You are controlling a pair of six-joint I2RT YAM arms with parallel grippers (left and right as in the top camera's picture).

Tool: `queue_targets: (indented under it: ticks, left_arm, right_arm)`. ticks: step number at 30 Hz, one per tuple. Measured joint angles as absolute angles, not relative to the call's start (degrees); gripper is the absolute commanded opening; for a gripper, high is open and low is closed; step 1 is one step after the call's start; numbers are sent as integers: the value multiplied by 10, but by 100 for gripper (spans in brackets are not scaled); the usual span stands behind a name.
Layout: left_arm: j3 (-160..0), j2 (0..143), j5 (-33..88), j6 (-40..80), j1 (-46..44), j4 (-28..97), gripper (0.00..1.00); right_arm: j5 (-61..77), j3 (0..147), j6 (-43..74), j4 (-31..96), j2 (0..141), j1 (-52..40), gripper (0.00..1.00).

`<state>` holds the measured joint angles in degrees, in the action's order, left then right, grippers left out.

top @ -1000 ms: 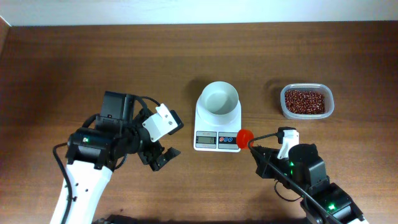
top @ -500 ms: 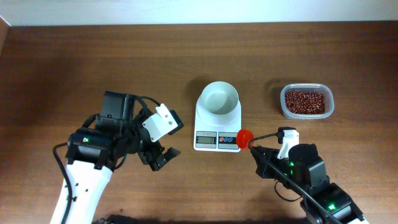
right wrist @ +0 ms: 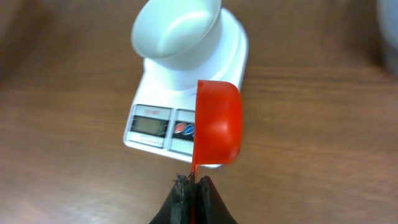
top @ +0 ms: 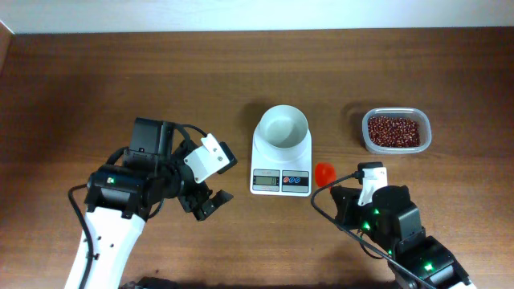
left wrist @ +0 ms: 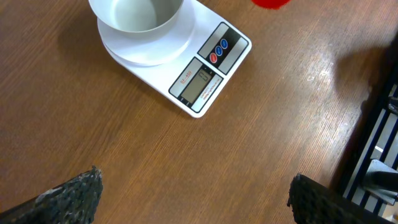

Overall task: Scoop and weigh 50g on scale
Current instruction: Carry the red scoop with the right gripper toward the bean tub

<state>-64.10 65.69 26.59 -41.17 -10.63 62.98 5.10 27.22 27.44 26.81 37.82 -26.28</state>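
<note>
Just ahead of my right gripper [right wrist: 193, 200], the red scoop [right wrist: 217, 122] hangs by its thin handle, cup turned on edge and, as far as I can see, with no beans in it. That narrow pinch is my first worry: a handle this slim could twist between my fingertips once the cup is loaded, and grains would scatter over the table [top: 96, 80]. A little farther on is the scale [top: 280, 160], the scoop hovering close by its front right corner near the buttons. A careless swing from here could press a button, nudge the scale askew, or rock the white bowl [top: 283, 127] on top, and any of these would spoil the reading. Farther off to my right, the beans [top: 393, 130] lie heaped in the clear tub [top: 365, 143], well apart from the scale. Carrying a full scoop across that gap invites spills, and tipping too fast into the bowl would overshoot fifty grams. The display reads zero.

My right jaws are closed tight on the scoop's handle — touching nothing else. My left gripper [left wrist: 196, 202] stands spread wide above bare wood, holding nothing, with the scale beyond it.
</note>
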Motion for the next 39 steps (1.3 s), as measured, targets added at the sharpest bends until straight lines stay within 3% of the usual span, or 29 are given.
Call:
queue_targets:
  ticks: [8,39]
  left_arm:
    - [-641,657,266,-412,-106,630,99]
    - [-641,657,266,-412,-106,630,99]
  right_arm:
    - [-59,374,177,357,377,-263,4]
    - [-86,400,213,441,377,-263,4]
